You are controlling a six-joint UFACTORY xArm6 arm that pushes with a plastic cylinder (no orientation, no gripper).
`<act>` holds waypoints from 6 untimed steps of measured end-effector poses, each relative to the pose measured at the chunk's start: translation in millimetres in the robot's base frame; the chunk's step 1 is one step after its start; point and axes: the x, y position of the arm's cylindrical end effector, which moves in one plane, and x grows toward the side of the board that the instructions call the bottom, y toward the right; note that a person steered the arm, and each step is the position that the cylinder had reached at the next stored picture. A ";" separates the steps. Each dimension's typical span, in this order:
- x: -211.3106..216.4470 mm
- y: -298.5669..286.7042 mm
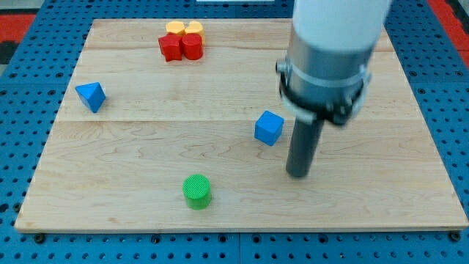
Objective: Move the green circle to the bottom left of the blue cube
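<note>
Camera view, step in hand: my tip (pixel 298 174), the lower end of a straight dark rod with no jaws to open or close and nothing held, rests on the pale wooden board (pixel 410 183), touching no block; by my judgement this is the approach, the push not yet begun.
Tip's place: just beside the small blue wooden cube (pixel 269 127), at about its 5 o'clock, and well apart from the green circle, at roughly its 3 o'clock.
Task's thing: the short green wooden cylinder, the green circle (pixel 196 191), stands upright near the board's bottom edge, at about 7 o'clock from the blue cube.
Its look: flat ribbed top, bright green, undisturbed, free of neighbours.
Next move: it already lies bottom left of the cube but some way off; a nudge from its far side towards 1 o'clock would likely bring it closer, which means the tip must circle round first.
Elsewhere: a blue wooden triangular block (pixel 91 96) at the view's left; two red blocks (pixel 180 48) and two yellow blocks (pixel 184 28) clustered at the top.
</note>
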 end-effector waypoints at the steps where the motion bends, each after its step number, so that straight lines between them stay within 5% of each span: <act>1: 46.4 -86.0; 2: 24.9 -159.5; 4: -43.3 -98.8; 5: 16.0 -142.4; 6: -4.6 -185.1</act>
